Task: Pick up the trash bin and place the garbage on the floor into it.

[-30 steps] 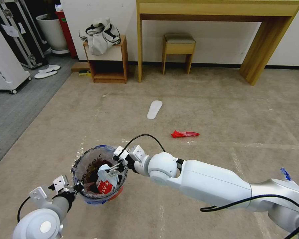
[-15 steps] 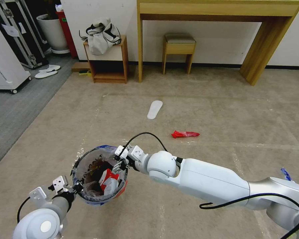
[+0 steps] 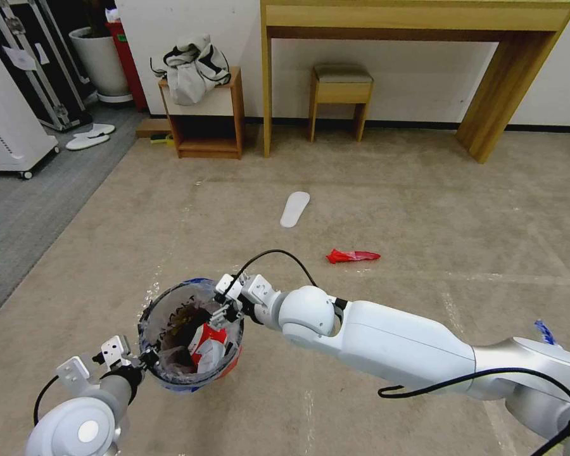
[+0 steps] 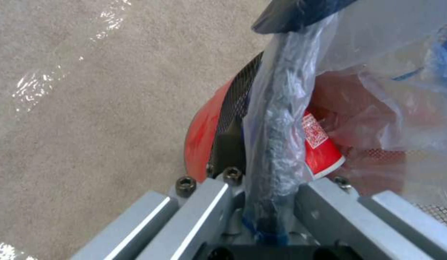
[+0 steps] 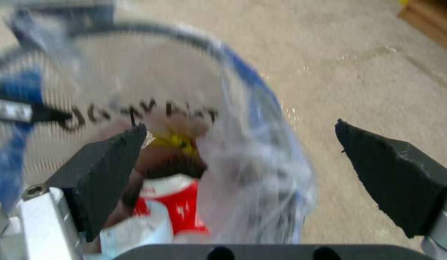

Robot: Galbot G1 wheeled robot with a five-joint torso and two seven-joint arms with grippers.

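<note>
Left claw [image 3: 147, 358] clamps the trash bin [image 3: 171, 373] rim; right claw [image 3: 223, 311] gapes wide above its garbage [image 3: 208, 340].

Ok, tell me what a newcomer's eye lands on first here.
The trash bin, held off the floor at its rim by the left end effector, with the open right end effector over it. A red-white carton sits inside. Farther off, one red wrapper lies on the carpet.

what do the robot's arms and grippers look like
Both arms are glossy white with rounded joints; the right arm turns silver-grey near the shoulder, and black cables loop along both. The left gripper has aluminium fingers with black pads at the tips; the right gripper has silver fingers tipped with black wedge pads.
</note>
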